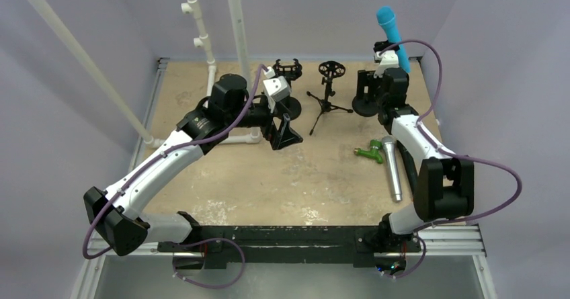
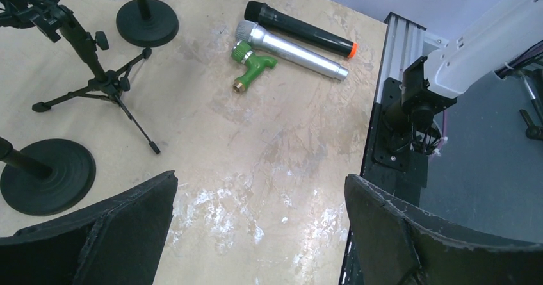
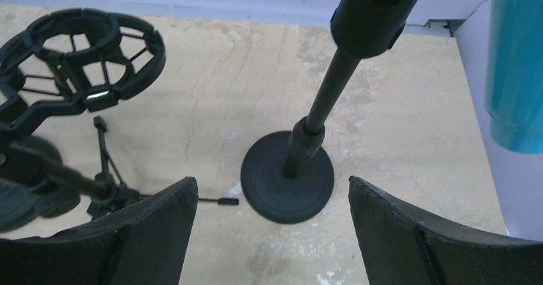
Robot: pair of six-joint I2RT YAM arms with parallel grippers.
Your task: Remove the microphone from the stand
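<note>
A blue microphone (image 1: 392,33) sits tilted in the clip of a black round-base stand (image 1: 365,104) at the back right. In the right wrist view the blue microphone (image 3: 517,61) shows at the right edge, and the stand's pole (image 3: 326,99) rises from its base ahead of me. My right gripper (image 1: 368,84) (image 3: 270,192) is open and empty, close to the stand and below the microphone. My left gripper (image 1: 281,136) (image 2: 259,189) is open and empty, high over the middle of the table.
A tripod stand with a shock mount (image 1: 328,91) (image 2: 96,80) and another round-base stand (image 1: 289,104) stand at the back centre. A silver microphone (image 1: 392,168) (image 2: 291,51), a black microphone (image 2: 298,29) and a green fitting (image 1: 370,152) (image 2: 251,64) lie at the right. White pipes (image 1: 201,37) rise at the back left.
</note>
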